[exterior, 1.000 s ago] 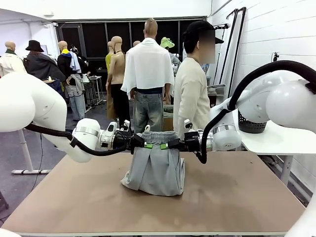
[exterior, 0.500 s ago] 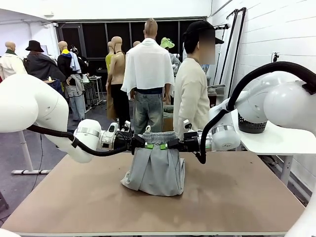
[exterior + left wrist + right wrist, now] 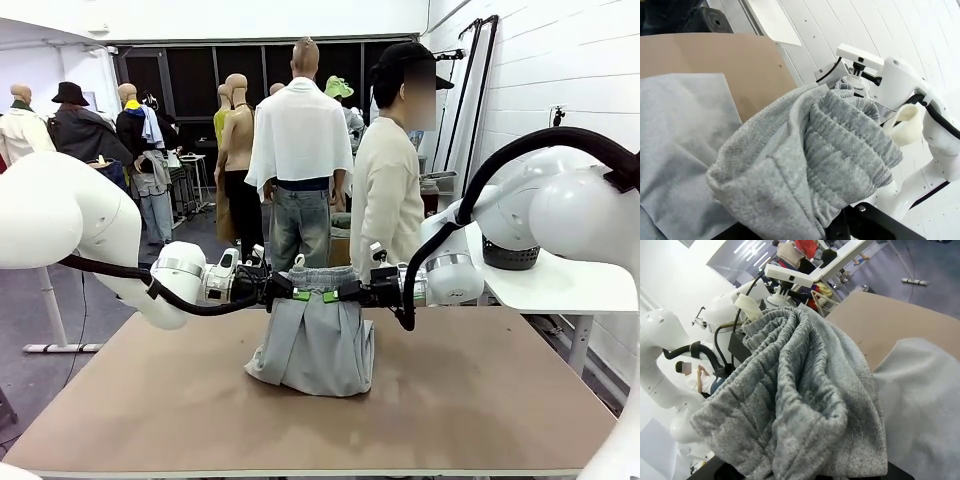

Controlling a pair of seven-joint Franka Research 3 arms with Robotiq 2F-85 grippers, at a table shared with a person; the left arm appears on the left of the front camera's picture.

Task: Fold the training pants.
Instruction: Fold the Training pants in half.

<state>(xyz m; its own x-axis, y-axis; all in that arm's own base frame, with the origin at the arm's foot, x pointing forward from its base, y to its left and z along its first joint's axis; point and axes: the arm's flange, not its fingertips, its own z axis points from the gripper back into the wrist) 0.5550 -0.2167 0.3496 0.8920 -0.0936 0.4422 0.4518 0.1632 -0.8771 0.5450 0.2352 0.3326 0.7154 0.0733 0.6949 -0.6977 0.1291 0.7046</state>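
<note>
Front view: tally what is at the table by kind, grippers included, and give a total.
Pants: 1, grey, hanging from the waistband with the lower end bunched on the table
Grippers: 2, left gripper and right gripper, both shut on the waistband
Table: 1, brown top
Person: 1, standing at the far side
Total: 5
</note>
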